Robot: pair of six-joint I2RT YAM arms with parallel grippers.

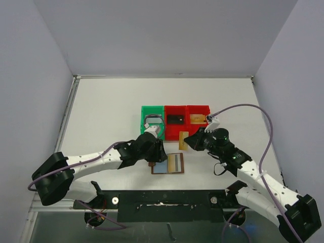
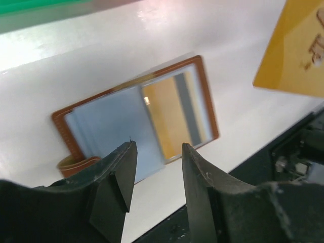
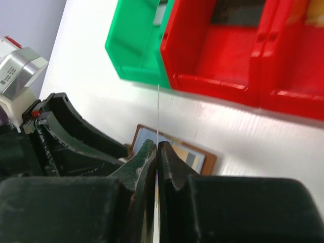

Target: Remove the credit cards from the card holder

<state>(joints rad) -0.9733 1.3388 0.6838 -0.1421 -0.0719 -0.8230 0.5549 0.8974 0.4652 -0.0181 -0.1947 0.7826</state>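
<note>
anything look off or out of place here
Nothing spilled or damaged. Only oddity: a thin gold plastic card is off the table, pinched on edge between the right arm's jaws, held up beside the open brown leather wallet lying flat.

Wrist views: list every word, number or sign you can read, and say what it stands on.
Yellow card: lettering near its right edge, too blurred to read.
White fitting at the left edge of the right wrist view: tiny print, too small to read.
No other text shows.

Brown leather card holder (image 2: 136, 116), glossy plastic bins (image 3: 212, 83)
</note>
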